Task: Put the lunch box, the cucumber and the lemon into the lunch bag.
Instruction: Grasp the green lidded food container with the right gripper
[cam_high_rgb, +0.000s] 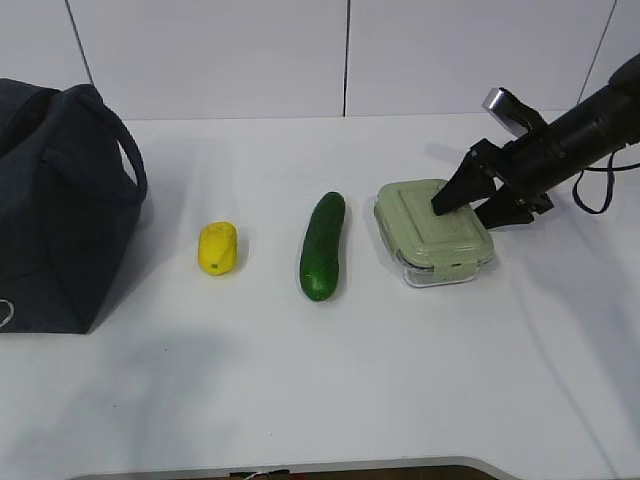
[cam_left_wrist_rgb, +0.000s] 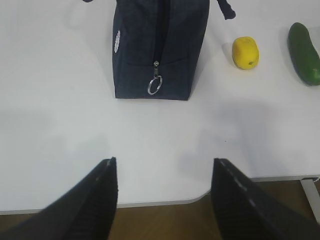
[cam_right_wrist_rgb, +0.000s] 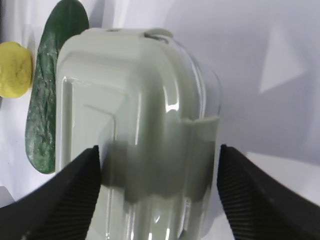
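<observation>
The lunch box (cam_high_rgb: 432, 232), clear with a sage-green lid, sits on the white table at the right. My right gripper (cam_high_rgb: 470, 215) is open over its right part, one finger over the top of the lid (cam_right_wrist_rgb: 135, 100) and the other just past its right edge. The dark green cucumber (cam_high_rgb: 322, 245) lies left of the box, and the yellow lemon (cam_high_rgb: 218, 248) lies further left. The navy lunch bag (cam_high_rgb: 55, 200) stands at the far left. My left gripper (cam_left_wrist_rgb: 165, 160) is open and empty over the table's front edge, with the bag's end (cam_left_wrist_rgb: 155, 40) ahead of it.
A ring pull (cam_left_wrist_rgb: 154, 86) hangs on the bag's zipper, facing the left gripper. The table's front edge (cam_left_wrist_rgb: 165, 202) lies just under the left fingers. A white wall backs the table. A black cable (cam_high_rgb: 590, 195) hangs by the right arm.
</observation>
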